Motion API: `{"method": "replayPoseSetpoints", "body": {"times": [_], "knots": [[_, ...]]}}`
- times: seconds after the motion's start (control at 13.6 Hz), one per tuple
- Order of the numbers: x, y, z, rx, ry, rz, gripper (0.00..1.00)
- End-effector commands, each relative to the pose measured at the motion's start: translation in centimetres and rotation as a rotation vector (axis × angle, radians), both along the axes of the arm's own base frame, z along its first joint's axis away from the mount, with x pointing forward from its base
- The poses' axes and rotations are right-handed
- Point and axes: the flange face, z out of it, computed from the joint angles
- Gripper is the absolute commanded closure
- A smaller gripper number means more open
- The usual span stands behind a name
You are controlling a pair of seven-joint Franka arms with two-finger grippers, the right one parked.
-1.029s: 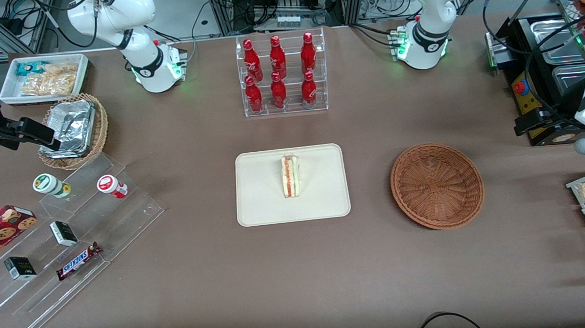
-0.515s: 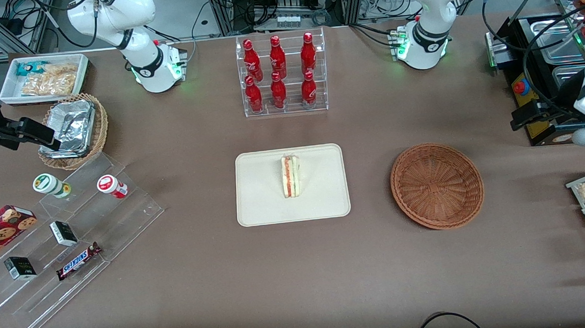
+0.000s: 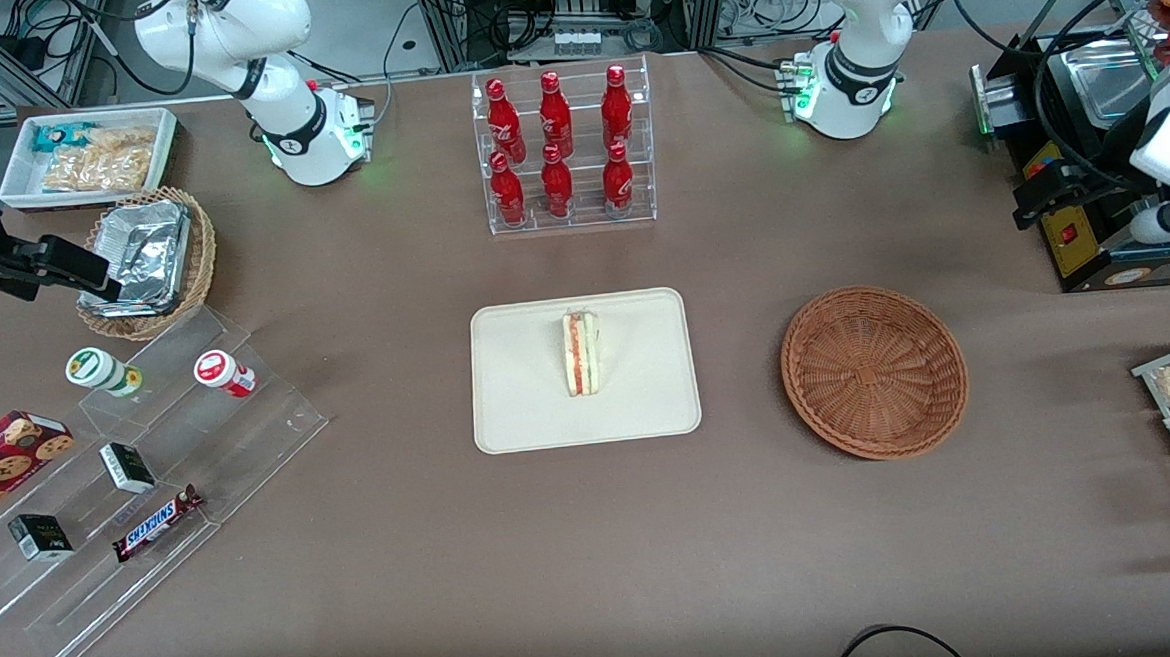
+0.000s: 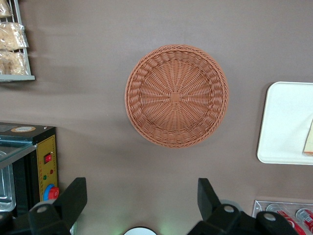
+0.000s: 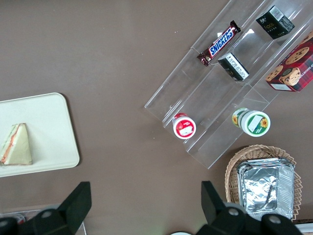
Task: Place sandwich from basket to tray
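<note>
1. Near the middle of the table the tray (image 3: 507,373) carries the sandwich (image 3: 582,353), lying on its side toward the tray's centre and well clear of the rim; to my eye the placement is finished.
2. Toward my working end of the table the basket (image 3: 874,371) sits with nothing in it, its woven floor bare.
3. At that same end's edge my gripper (image 4: 139,208) hangs high above the brown cloth, fingers (image 4: 73,198) spread wide and gripping nothing.
4. Risks, as I judge them: swinging low over the basket could catch its rim and drag it, and my trailing cables could snag the black box (image 3: 1081,242) at the table edge.
</note>
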Motion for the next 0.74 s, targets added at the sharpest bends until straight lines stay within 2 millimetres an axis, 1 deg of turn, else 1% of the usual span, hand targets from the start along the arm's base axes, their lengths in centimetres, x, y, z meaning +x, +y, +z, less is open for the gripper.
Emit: {"method": "replayPoseSetpoints", "body": {"times": [0.0, 0.07, 0.15, 0.66], "knots": [[-0.08, 0.17, 0.96, -0.01, -0.027, -0.001, 0.0], [0.46, 0.24, 1.03, -0.011, -0.027, 0.004, 0.0], [0.53, 0.31, 0.91, -0.012, -0.023, 0.007, 0.0], [0.48, 0.62, 1.05, -0.007, -0.024, -0.002, 0.0]]}}
